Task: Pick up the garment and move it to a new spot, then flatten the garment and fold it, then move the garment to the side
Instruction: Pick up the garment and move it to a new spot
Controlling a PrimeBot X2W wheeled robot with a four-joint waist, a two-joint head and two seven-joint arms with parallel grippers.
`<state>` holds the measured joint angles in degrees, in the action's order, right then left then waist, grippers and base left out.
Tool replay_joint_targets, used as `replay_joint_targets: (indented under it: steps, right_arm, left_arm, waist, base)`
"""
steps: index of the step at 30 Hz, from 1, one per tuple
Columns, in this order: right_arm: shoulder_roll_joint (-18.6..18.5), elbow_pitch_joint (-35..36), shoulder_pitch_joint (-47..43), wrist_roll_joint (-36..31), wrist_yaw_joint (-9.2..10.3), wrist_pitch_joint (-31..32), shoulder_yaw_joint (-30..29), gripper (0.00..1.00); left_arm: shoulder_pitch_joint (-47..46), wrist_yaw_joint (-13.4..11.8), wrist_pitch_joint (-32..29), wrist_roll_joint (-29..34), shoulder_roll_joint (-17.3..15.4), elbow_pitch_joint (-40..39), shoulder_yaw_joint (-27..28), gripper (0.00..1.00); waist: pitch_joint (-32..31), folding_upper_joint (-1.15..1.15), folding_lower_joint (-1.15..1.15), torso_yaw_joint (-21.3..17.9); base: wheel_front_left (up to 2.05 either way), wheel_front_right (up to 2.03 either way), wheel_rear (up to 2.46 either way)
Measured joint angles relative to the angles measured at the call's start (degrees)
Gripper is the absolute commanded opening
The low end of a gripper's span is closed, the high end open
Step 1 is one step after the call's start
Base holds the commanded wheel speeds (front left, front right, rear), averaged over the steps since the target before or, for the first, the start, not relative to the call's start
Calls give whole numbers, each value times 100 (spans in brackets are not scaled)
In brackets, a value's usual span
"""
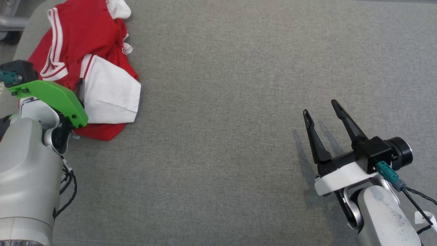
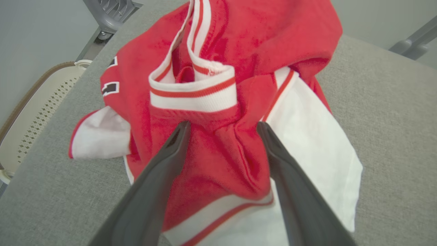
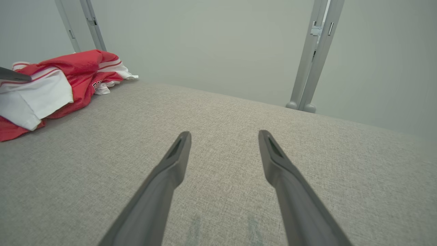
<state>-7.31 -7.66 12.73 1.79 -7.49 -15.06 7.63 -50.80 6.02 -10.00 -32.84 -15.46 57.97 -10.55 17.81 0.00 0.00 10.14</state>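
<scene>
Left gripper (image 2: 222,125): I see its two fingers spread wide with nothing pinched, tips over the crumpled red-and-white garment (image 2: 218,44); red cloth lies between them, a striped band (image 2: 193,97) just ahead, a white panel (image 2: 314,136) to the right; whether the tips touch the cloth I cannot tell; further left, past the garment, a pale perforated basket (image 2: 30,116). Right gripper (image 3: 224,134): fingers likewise spread and empty, low over the grey surface (image 3: 218,112); the garment lies well apart, ahead and to its left.
</scene>
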Motion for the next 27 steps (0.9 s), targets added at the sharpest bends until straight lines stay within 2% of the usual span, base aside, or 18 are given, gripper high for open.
replay_joint_targets:
  steps: [3,4,5,6,10,15,20,27]
  right_arm:
    - [82,-16,46,4,0,0,42,100]
    - [87,-16,46,9,0,0,32,100]
    - [90,-18,46,10,0,0,18,100]
    - [97,-19,46,10,0,0,13,100]
    - [114,-11,42,10,0,0,-92,100]
    - [129,-12,-67,7,0,0,-215,100]
    - [163,-10,-62,8,0,0,-232,100]
    - [283,-18,74,57,0,0,-190,100]
  left_arm:
    - [-69,-73,46,80,-68,354,-77,100]
    - [-94,-124,48,110,-98,471,-108,59]
    - [-116,-154,53,181,-136,557,-169,27]
    - [-147,-174,81,226,-167,641,-205,0]
    - [-331,-200,136,408,-233,850,-381,0]
    - [-828,-218,175,535,-368,910,-512,0]
    - [-1477,-30,-44,358,-437,818,-416,0]
    - [-2335,105,-250,24,-866,416,-236,0]
  waist:
    - [77,0,0,-190]
    - [101,0,0,-248]
    - [123,0,0,-301]
    - [143,0,0,-351]
    - [204,0,0,-487]
    - [165,0,0,-447]
    - [54,0,0,-375]
    - [38,0,0,-464]
  base:
    - [0,0,0]
    - [0,0,0]
    - [0,0,0]
    - [0,0,0]
    - [0,0,0]
    - [0,0,0]
    - [0,0,0]
    - [0,0,0]
